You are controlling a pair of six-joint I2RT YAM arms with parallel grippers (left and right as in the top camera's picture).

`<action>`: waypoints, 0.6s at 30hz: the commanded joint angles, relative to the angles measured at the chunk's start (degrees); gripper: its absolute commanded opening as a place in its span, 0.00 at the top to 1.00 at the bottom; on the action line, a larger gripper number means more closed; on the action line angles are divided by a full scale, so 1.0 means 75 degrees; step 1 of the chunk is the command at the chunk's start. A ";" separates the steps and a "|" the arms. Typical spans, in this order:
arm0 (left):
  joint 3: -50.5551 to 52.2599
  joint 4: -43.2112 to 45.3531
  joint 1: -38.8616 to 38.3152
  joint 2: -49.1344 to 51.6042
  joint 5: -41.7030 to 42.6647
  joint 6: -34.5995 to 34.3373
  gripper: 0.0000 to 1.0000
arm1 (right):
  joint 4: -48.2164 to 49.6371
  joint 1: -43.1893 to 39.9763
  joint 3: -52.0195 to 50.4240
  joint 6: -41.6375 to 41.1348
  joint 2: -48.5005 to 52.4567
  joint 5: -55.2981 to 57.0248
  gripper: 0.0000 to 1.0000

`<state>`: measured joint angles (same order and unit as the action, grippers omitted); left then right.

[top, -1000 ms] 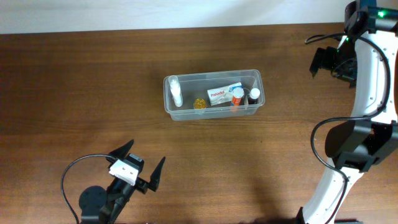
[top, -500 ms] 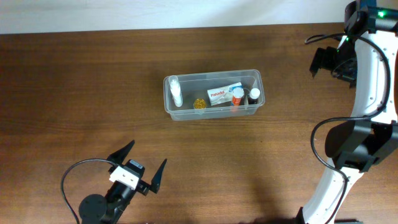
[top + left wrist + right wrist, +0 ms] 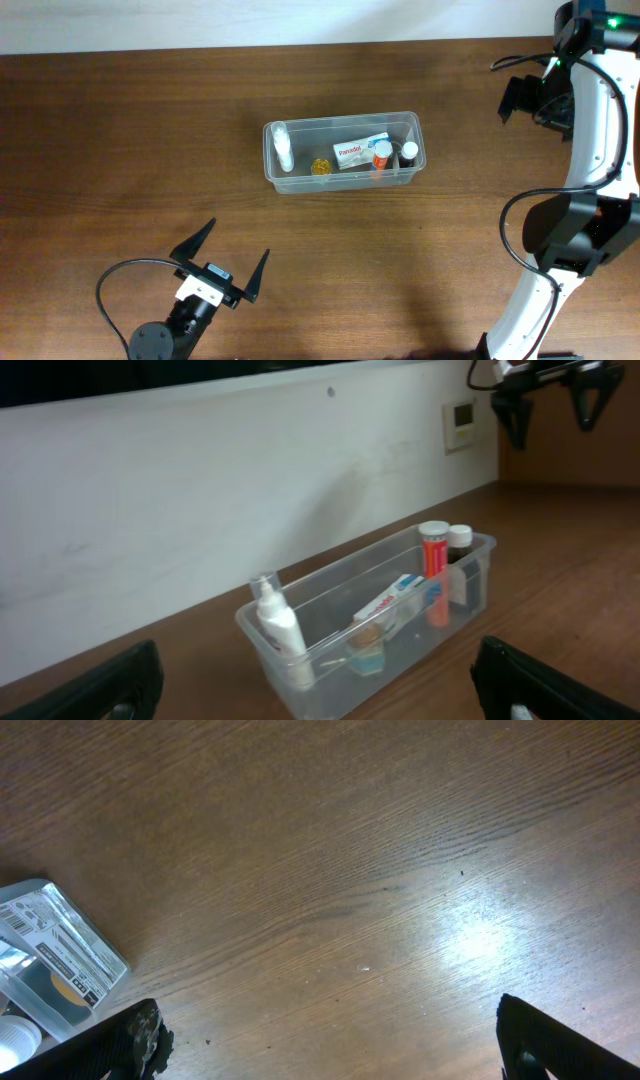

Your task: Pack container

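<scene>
So the left fingers (image 3: pixel 195 238) rose a little by the near-left corner of the desk (image 3: pixel 120 150), spread and empty like the right fingers (image 3: pixel 130 1040), and the container (image 3: pixel 340 118) already looks packed.

Container (image 3: pixel 340 118), table centre: top open, reachable from above. Inside: spray bottle (image 3: pixel 283 148) at the 9 o'clock end; box (image 3: pixel 362 150), orange bottle (image 3: pixel 381 154) and white-capped dark bottle (image 3: pixel 408 152) crowd the 3 o'clock half; a narrow gap lies between. Table (image 3: pixel 120 150): open wood from 6 to 12 o'clock. Right arm (image 3: pixel 600 130) stands along the 3 o'clock edge.
</scene>
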<state>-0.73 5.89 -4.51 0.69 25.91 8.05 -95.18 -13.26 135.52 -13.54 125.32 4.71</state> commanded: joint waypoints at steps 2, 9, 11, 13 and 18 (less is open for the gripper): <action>0.0029 -0.0501 -0.0041 -0.0055 -0.0737 0.0117 0.01 | 0.0003 -0.0044 0.0003 -0.0061 -0.0023 0.0064 0.01; 0.0029 -0.1227 -0.0041 -0.0055 -0.1376 0.0114 0.01 | 0.0003 -0.0044 0.0003 -0.0061 -0.0023 0.0064 0.02; 0.0029 -0.1227 -0.0041 -0.0055 -0.1376 0.0111 0.01 | 0.0003 -0.0044 0.0003 -0.0061 -0.0023 0.0064 0.01; 0.0029 -0.1227 -0.0044 -0.0055 -0.1376 0.0111 0.01 | 0.0003 -0.0044 0.0003 -0.0061 -0.0023 0.0064 0.02; 0.0029 -0.1224 -0.0044 -0.0052 -0.1376 0.0111 0.01 | 0.0003 -0.0044 0.0003 -0.0061 -0.0023 0.0064 0.02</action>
<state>-0.64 -2.81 -4.51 0.84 16.84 8.16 -95.18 -13.26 135.52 -13.52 125.32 4.71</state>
